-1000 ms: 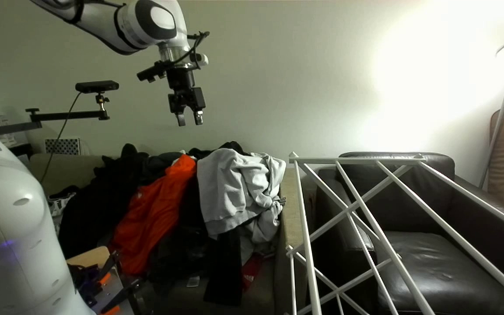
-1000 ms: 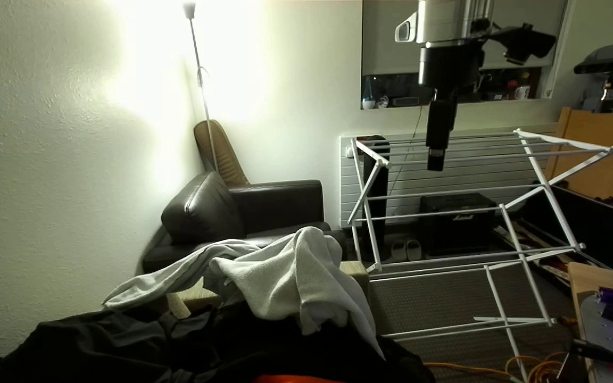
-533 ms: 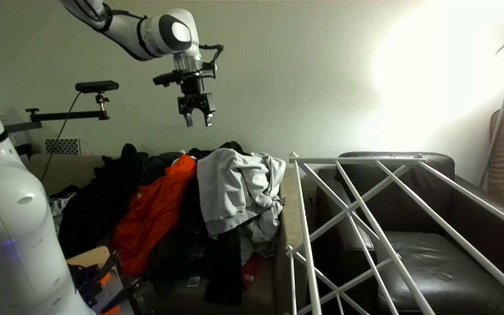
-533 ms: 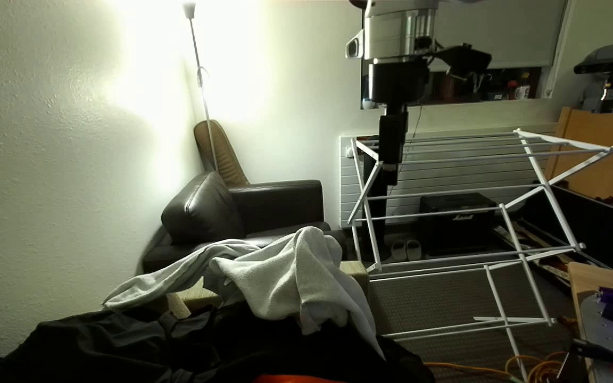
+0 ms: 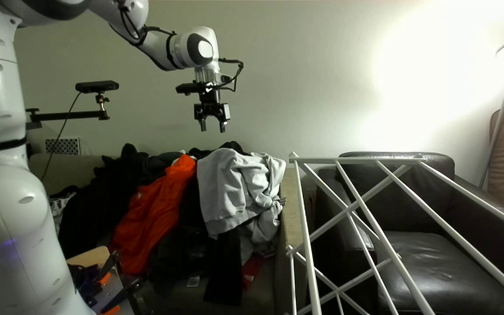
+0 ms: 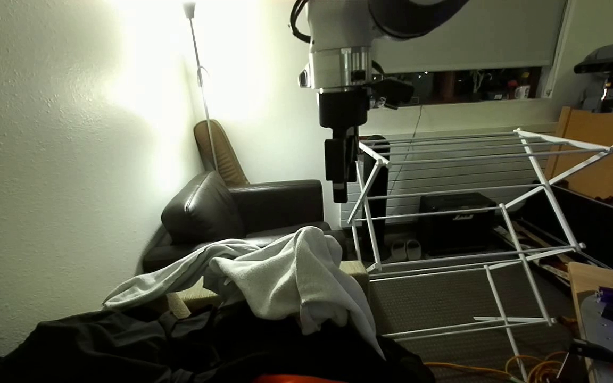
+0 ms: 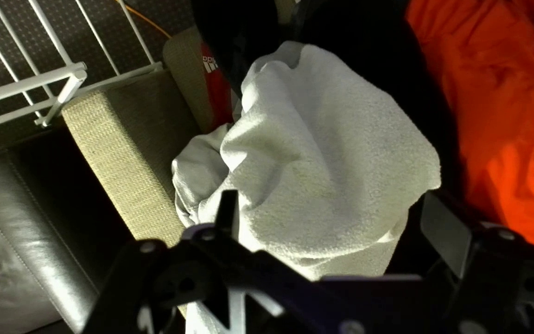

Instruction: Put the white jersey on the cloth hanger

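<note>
End effector (image 5: 213, 127) now sits closer to the white jersey (image 5: 236, 190) than in the earlier frame, hovering above it, jaws spread, released. Jersey lies crumpled on dark clothes (image 6: 141, 346), near orange garment (image 5: 155, 210); white rack (image 5: 352, 208) stands alongside.

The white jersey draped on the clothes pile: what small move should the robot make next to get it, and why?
I would probably lower the gripper toward the white jersey: its jaws stand apart, the wrist view shows the cloth framed between them, and both exterior views show a gap between gripper and cloth.
</note>
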